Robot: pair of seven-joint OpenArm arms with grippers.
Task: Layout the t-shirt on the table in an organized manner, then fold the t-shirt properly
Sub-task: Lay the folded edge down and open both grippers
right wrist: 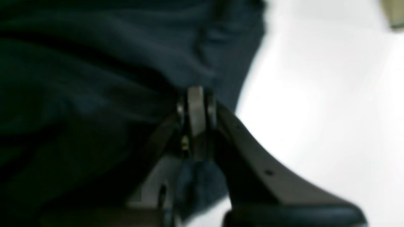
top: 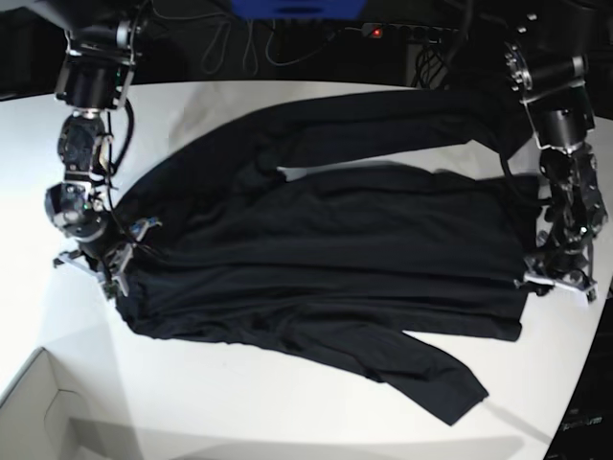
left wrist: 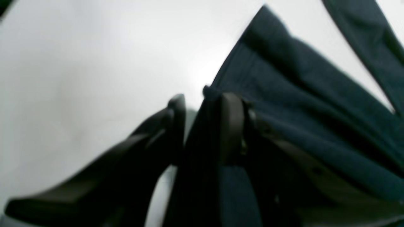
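The black long-sleeved t-shirt point(top: 335, 249) lies spread across the white table point(top: 239, 402), one sleeve along the back and the other pointing to the front right. At the garment's left end, my right gripper point(top: 115, 264) is shut on its edge. In the right wrist view its pads point(right wrist: 196, 107) are pressed together with the t-shirt point(right wrist: 94, 63) bunched around them. My left gripper point(top: 556, 280) is at the right end. In the left wrist view, the left gripper point(left wrist: 203, 104) has its fingers parted over the edge of the t-shirt point(left wrist: 315, 110).
A pale box corner point(top: 48, 412) sits at the front left and shows as a beige blur point(right wrist: 394, 15) in the right wrist view. Cables and a blue object point(top: 297, 10) lie behind the table. The table's curved edge point(top: 589, 393) runs close to the left arm.
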